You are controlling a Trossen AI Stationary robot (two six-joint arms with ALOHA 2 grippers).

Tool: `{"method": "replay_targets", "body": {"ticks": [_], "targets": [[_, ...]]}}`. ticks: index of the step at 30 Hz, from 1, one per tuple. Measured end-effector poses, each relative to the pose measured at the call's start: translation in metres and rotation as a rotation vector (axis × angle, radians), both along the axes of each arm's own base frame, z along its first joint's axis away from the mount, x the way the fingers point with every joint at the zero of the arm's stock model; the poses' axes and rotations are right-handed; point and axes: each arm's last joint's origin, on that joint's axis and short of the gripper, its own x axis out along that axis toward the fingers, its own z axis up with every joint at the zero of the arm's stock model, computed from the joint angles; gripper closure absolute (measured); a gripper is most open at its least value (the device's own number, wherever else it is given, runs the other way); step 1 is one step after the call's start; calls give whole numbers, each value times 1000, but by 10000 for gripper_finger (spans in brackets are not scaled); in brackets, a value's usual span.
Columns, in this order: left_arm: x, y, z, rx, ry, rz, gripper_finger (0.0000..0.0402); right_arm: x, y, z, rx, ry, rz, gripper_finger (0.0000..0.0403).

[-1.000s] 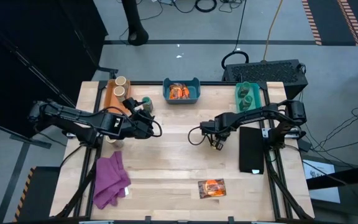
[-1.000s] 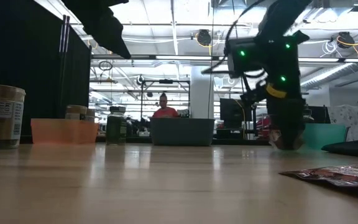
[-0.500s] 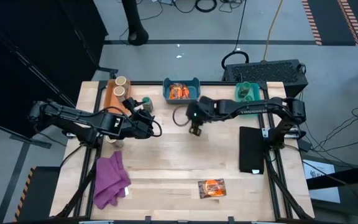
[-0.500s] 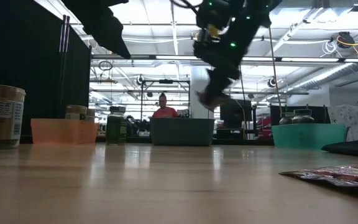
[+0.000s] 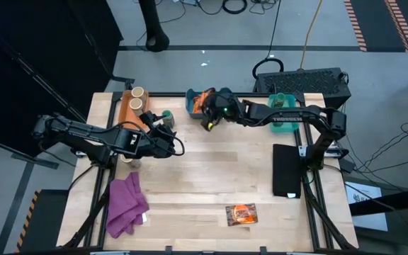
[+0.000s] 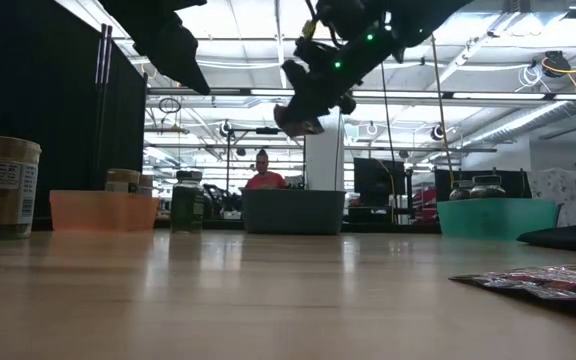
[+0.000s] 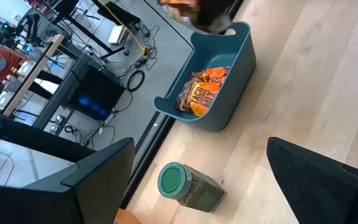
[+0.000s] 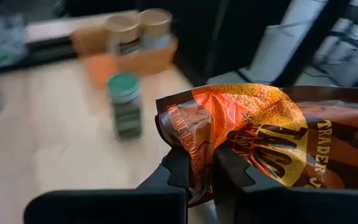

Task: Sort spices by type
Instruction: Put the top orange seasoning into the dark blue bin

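The right gripper (image 8: 201,163), fingers pinched on an orange spice packet (image 8: 260,134), hangs above the blue bin (image 5: 190,108) holding matching packets, so release comes next, while the left gripper (image 5: 167,142) waits wide open near a green jar (image 5: 166,116).

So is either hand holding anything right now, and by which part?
The right hand pinches a flat orange-and-dark printed packet by its edge. The left hand is open and holds nothing.

Held packet (image 8: 272,140) cut off at frame edge, tan jars (image 8: 138,28) blurred, teal bin (image 5: 284,112) partly hidden by right arm
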Motion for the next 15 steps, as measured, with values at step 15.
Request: {"method": "replay_targets", "body": {"ticks": [15], "targets": [[0,0,0,2,-1,2,31,25,-24,-46,226,-335,-405,383]]}}
